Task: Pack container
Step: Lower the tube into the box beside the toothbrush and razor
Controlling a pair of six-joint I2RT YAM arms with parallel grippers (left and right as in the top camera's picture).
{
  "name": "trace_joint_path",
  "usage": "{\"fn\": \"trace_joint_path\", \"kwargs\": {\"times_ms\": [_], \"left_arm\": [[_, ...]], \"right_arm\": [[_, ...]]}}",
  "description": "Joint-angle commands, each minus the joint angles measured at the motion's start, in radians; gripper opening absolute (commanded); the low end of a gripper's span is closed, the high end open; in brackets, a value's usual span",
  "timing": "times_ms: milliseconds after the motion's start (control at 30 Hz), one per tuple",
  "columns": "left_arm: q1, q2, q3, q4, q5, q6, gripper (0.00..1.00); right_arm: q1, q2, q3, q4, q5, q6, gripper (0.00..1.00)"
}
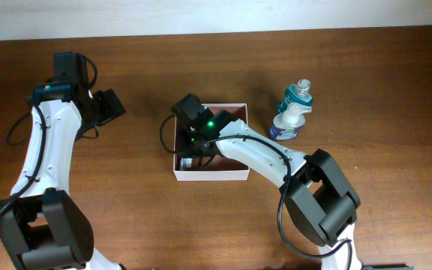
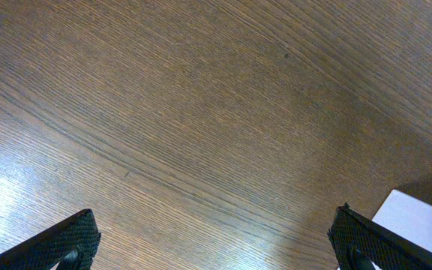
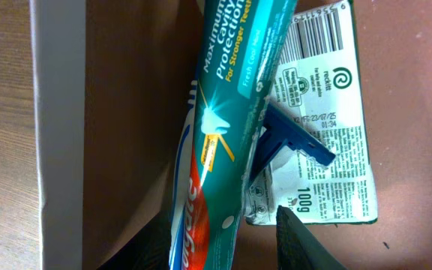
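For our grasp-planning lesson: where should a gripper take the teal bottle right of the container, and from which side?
Likely the teal bottle, just below its clear cap, from above, jaws across its width. It seems upright, and the white pump bottle crowds its near side, leaving its flanks free.

Bright, sharp, glare on table (image 2: 6,196)

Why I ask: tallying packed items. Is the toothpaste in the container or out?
In: the toothpaste tube lies on brown floor inside the white wall of the container.
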Motion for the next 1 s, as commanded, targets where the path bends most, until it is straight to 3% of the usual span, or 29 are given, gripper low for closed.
{"fn": "trace_joint_path", "kwargs": {"times_ms": [0, 467, 833, 900, 967], "left_arm": [[0.003, -0.023, 0.014, -0.001, -0.008, 0.005, 0.99], [0.003, -0.023, 0.014, -0.001, -0.008, 0.005, 1.0], [0.003, -0.023, 0.014, -0.001, -0.008, 0.005, 0.99], [0.003, -0.023, 0.014, -0.001, -0.008, 0.005, 0.99], [0.003, -0.023, 0.014, -0.001, -0.008, 0.005, 0.99]], "right_arm": [[-0.003, -0.011, 0.021, -0.003, -0.01, -0.024, 0.38], [-0.079, -0.221, 0.037, -0.115, 0.002, -0.131, 0.39], [-0.071, -0.235, 0.036, -0.191, 0.05, -0.137, 0.39], [-0.064, -0.233, 0.034, -0.177, 0.046, -0.135, 0.5], [-0.056, -0.225, 0.029, -0.152, 0.042, -0.125, 0.53]]}}
